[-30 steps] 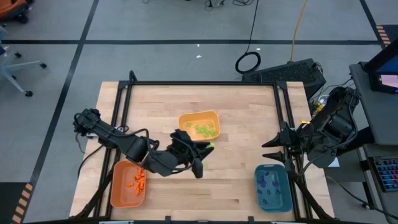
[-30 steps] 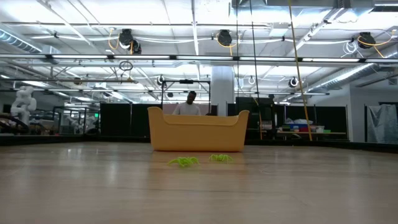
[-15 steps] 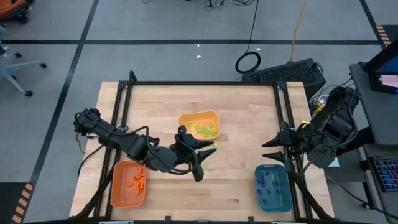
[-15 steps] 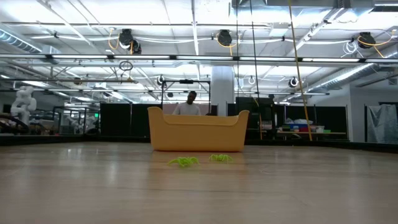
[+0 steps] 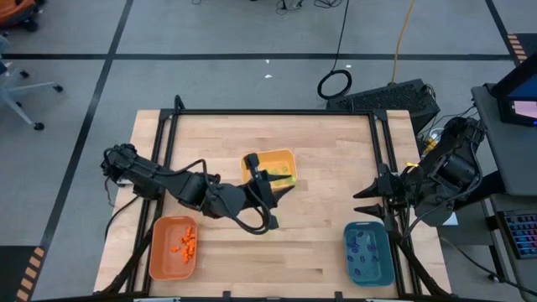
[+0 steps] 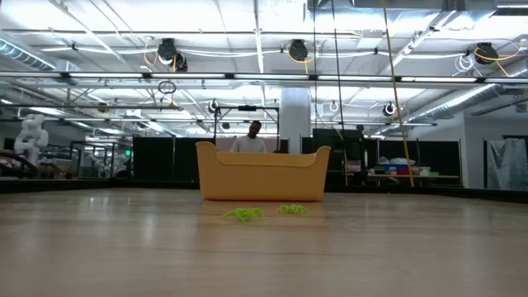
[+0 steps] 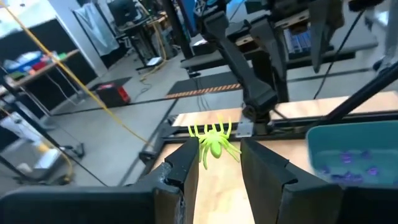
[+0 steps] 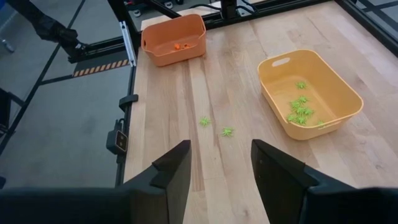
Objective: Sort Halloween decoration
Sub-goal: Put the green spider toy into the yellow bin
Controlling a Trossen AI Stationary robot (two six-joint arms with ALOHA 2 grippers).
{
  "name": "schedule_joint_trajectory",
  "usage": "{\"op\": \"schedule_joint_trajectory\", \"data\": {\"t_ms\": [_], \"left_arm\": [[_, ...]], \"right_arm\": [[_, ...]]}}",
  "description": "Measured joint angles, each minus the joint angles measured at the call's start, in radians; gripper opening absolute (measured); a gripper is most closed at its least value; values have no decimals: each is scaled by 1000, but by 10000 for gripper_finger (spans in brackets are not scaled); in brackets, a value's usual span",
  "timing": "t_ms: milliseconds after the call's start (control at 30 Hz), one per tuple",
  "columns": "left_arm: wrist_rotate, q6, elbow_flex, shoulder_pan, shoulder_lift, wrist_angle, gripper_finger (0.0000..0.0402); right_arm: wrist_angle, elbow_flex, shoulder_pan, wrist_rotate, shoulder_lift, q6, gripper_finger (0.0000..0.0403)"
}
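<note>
Green spider decoration (image 7: 213, 143) sits pinched in the left gripper (image 7: 214, 163), arm stretched high over the yellow tray (image 5: 284, 158); right gripper (image 8: 217, 168) waits, fingers spread.

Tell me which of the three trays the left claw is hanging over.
The yellow tray near the table's middle. The left claw, holding a green spider, is above it; the orange tray and teal tray sit at the near corners.
</note>
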State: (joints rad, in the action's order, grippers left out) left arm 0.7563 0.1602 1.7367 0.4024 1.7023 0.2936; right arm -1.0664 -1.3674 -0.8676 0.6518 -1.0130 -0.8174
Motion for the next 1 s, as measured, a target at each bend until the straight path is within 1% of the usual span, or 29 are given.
{"op": "schedule_joint_trajectory", "data": {"t_ms": [200,367,633,767,867,1000], "left_arm": [[0,89,0,-17,0,0,109],[0,91,0,-32,0,1,109],[3,89,0,-47,0,3,109],[4,81,0,-62,0,33,109],[5,24,0,-86,0,118,109],[6,-141,-4,-131,0,288,109]], "right_arm": [[-1,0,0,7,0,-8,153],[-1,0,0,32,0,-8,153],[-3,0,0,39,0,-11,153],[-3,0,0,58,0,-11,153],[-3,0,0,59,0,-12,153],[-2,0,0,59,0,-13,153]]}}
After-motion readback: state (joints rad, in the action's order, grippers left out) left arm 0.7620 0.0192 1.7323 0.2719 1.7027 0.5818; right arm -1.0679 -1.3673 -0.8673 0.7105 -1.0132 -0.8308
